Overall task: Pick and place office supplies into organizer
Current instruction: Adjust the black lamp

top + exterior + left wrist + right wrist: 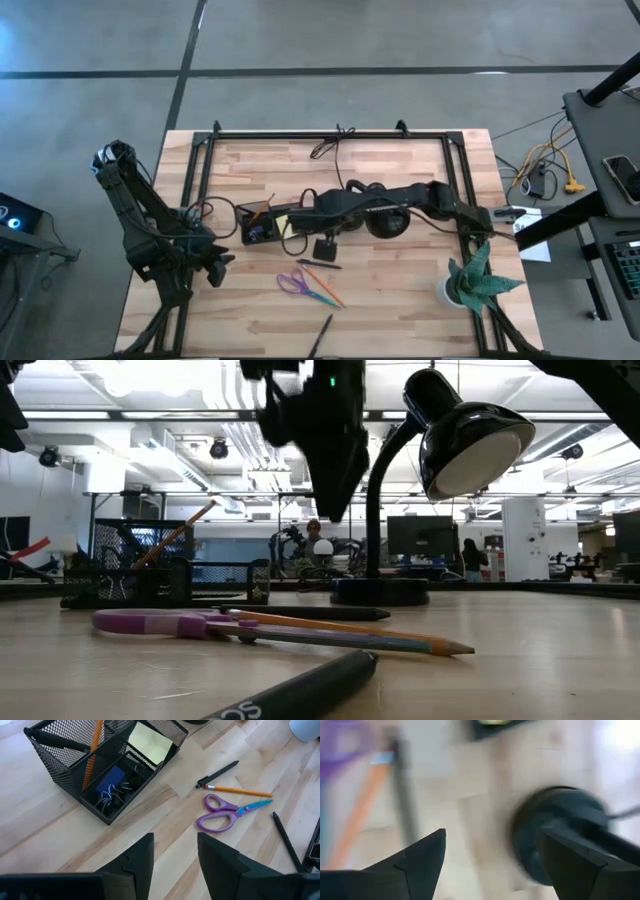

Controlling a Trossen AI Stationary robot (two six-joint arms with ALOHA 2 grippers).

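Surroundings: a black desk lamp stands mid-table, just right of the right hand; a green plant in a white pot sits at the near right corner of the table.
In the way: the lamp's base lies right beside the right hand's fingers.
Organizer: black mesh organizer, left of centre on the table; it holds an orange pencil leaning upright, a yellow sticky-note pad and a blue item with small clips.
Loose supplies: purple-handled scissors, an orange pencil and a black pen lie together nearer than the organizer; another black pen lies by the near edge.
Right hand: right hand, spread wide and empty, above the table just right of the organizer, the black pen just near of it.
Left hand: left hand, fingers parted, holding nothing, to the near left of the organizer.
Only in low view: people and desks in the room behind.
Clearest in left wrist view: the organizer's contents.
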